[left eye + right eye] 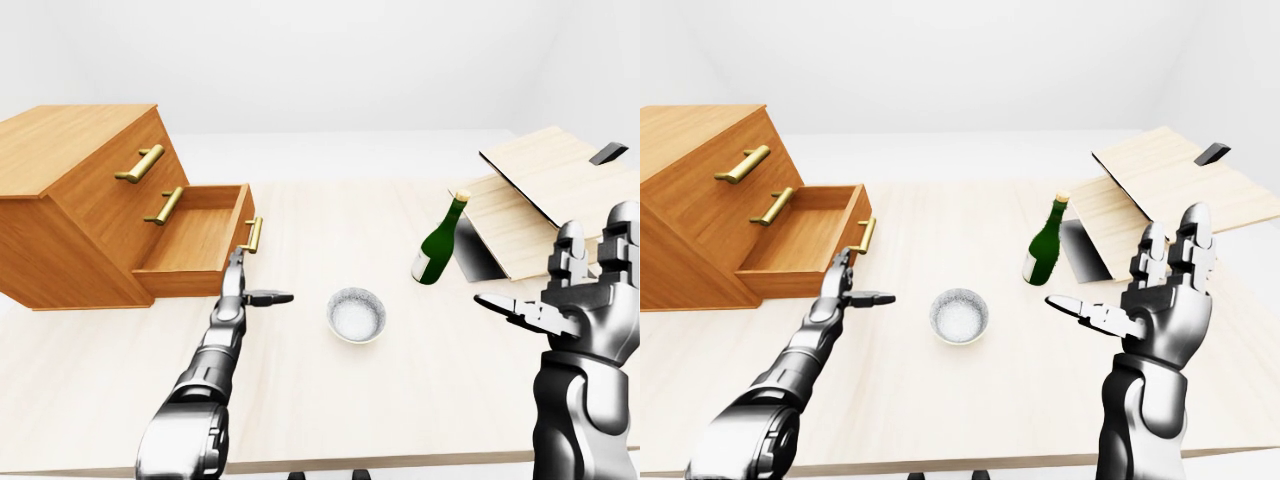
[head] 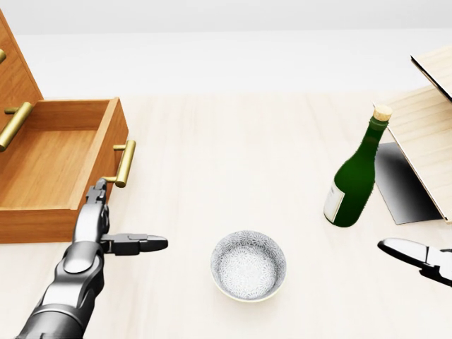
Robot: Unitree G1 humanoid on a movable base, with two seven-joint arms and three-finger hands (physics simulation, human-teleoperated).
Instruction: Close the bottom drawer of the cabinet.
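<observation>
The head view looks steeply down, close over the table [image 2: 233, 141]. Both eye views sit farther off, sharing the cabinet [image 1: 70, 200], bowl [image 1: 356, 314] and bottle [image 1: 1042, 250].

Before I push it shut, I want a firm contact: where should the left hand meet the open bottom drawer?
Judging by its pose, press the drawer's front panel beside the brass handle, coming from the head view's right. The left hand hovers open just below that handle.

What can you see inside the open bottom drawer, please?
The drawer shows only a bare wooden floor. In the head view the strip along its lower wall is hidden, and the left hand covers one corner.
</observation>
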